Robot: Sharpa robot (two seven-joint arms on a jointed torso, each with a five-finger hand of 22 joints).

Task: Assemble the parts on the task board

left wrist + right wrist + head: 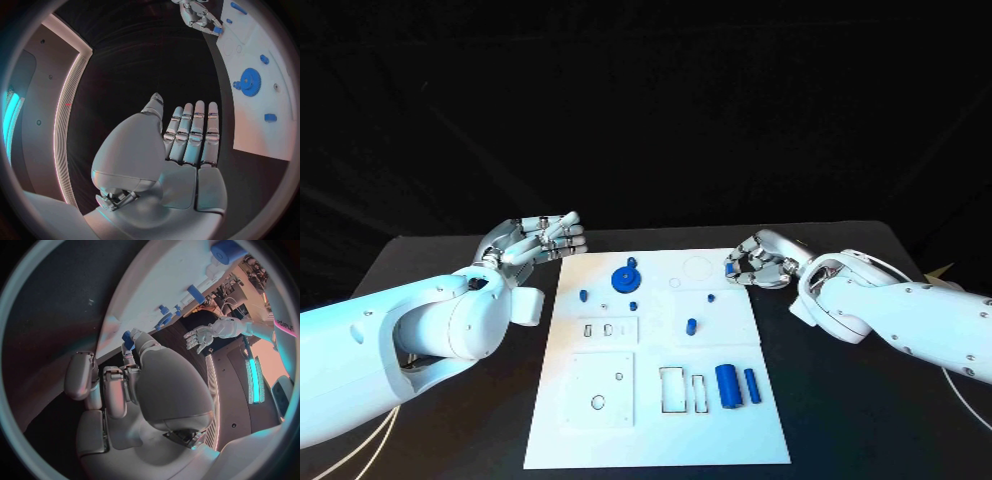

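The white task board (661, 430) lies in the middle of the table. A blue gear (627, 277) stands near its far edge, with small blue pegs (583, 295) around it. Two blue cylinders (737, 383) lie at the near right. My right hand (764, 260) hovers at the board's far right corner and pinches a small blue part (733, 268) between thumb and finger; the right wrist view shows this part (128, 340) at the fingertips. My left hand (538, 240) is off the far left corner with straight fingers, holding nothing (184, 145).
Rectangular and round recesses (682, 390) mark the board's near half. Bare black table (459, 260) surrounds the board on both sides. In the left wrist view the gear (250, 79) and board (262, 130) lie beside the hand.
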